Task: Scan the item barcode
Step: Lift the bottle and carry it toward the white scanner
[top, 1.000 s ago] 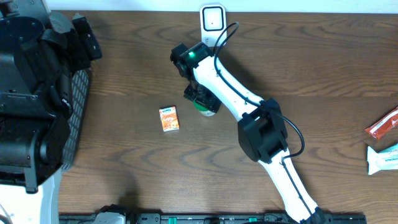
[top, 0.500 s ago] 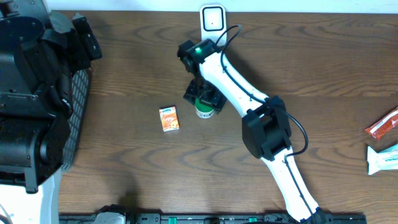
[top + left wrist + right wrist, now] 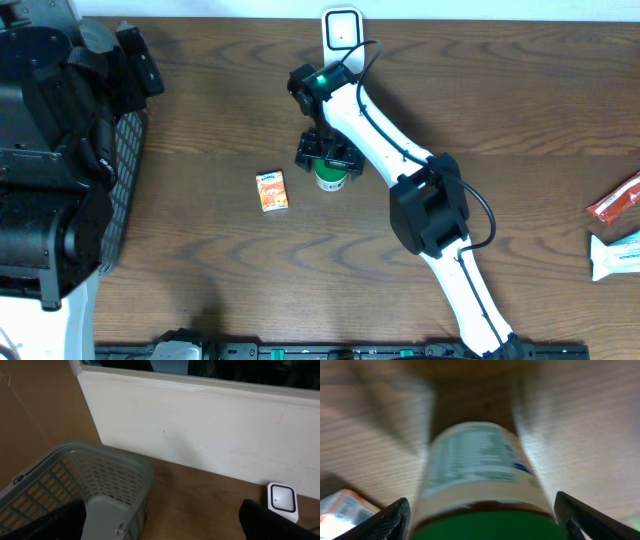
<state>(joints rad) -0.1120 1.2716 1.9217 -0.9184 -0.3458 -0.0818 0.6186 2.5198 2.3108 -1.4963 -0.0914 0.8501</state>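
A bottle (image 3: 331, 180) with a green lid and a white printed label stands upright on the brown table. My right gripper (image 3: 327, 160) hangs right over it. In the right wrist view the bottle (image 3: 480, 475) fills the space between the black fingertips (image 3: 390, 520), and table shows between it and the right finger. The right gripper (image 3: 485, 530) is open around it. The white scanner (image 3: 342, 30) lies at the table's far edge, beyond the bottle. My left gripper (image 3: 160, 532) is open and empty near the basket, and the scanner (image 3: 282, 500) shows at its right.
A small orange box (image 3: 272, 190) lies left of the bottle and shows as the orange box (image 3: 342, 505) in the right wrist view. A grey basket (image 3: 125, 180) stands at the left edge under the left arm. Two snack packets (image 3: 615, 225) lie far right.
The right gripper's jaws have spread wider around the bottle, and the wrist has shifted slightly right. More of the green lid shows from above. The left arm has not moved.
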